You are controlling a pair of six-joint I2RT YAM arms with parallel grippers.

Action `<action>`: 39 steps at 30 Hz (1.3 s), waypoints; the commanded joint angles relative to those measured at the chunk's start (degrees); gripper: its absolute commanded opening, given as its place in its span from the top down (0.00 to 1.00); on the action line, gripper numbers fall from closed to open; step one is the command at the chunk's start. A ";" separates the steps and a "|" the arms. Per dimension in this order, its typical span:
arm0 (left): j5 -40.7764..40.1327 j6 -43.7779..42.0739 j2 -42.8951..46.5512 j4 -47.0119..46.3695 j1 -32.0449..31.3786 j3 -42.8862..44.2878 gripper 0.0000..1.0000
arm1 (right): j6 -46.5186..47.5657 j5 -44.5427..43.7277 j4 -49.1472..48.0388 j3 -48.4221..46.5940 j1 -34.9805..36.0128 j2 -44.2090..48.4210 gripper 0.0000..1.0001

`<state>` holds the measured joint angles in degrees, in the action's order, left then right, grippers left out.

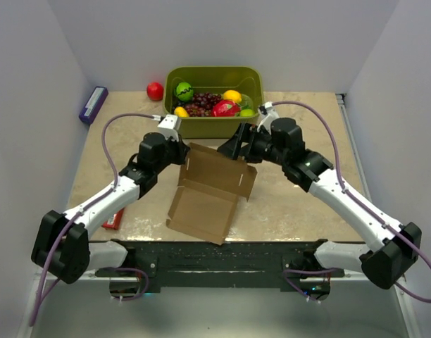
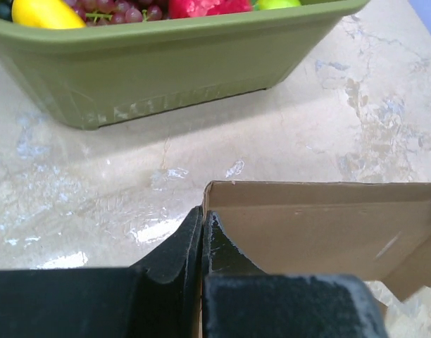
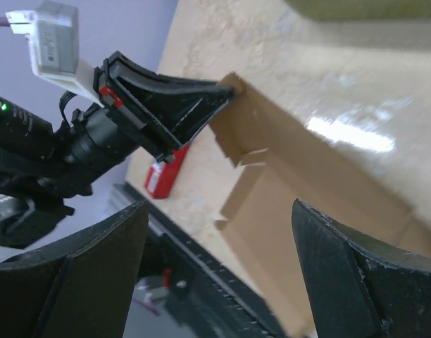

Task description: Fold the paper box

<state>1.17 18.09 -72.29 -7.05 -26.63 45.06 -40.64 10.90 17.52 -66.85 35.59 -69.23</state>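
— Top view, entries?
— Paper box (image 1: pixel 210 189): mid-table, back panel raised. Green tub (image 1: pixel 175 79): at its 12 o'clock. My left gripper (image 1: pixel 185 150): clamped on the panel's 10 o'clock corner. My right gripper (image 1: pixel 236 146): just beside the 1 o'clock edge, spread wide, holding nothing.
— Left wrist?
— My fingers (image 2: pixel 173 253): pinched together on the box corner (image 2: pixel 321 222); tub at 12 o'clock.
— Right wrist?
— My fingers (image 3: pixel 96 282): well apart, empty. Box (image 3: pixel 307 176): beyond them. Red pack (image 3: pixel 163 176): 9 o'clock
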 commanded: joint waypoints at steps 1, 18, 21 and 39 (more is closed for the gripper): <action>-4.51 5.82 -1.18 -10.61 0.18 -0.67 1.00 | -15.77 3.43 -14.08 4.53 0.70 -0.11 0.14; 6.55 -0.04 -1.63 -25.03 0.00 -8.67 1.00 | -23.72 -10.80 -22.55 7.36 1.23 -8.81 0.13; 12.70 -8.20 -1.27 -22.23 0.00 -7.36 1.00 | -6.86 -11.69 -17.09 0.86 1.23 -10.30 0.14; 36.18 -19.92 -3.38 -10.27 4.04 -0.24 1.00 | 57.77 0.61 -4.68 -2.41 0.27 -11.54 0.19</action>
<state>30.94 2.11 -75.31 -18.44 -23.35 41.69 5.61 7.46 17.28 -71.37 36.40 -84.18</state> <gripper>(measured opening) 0.027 0.810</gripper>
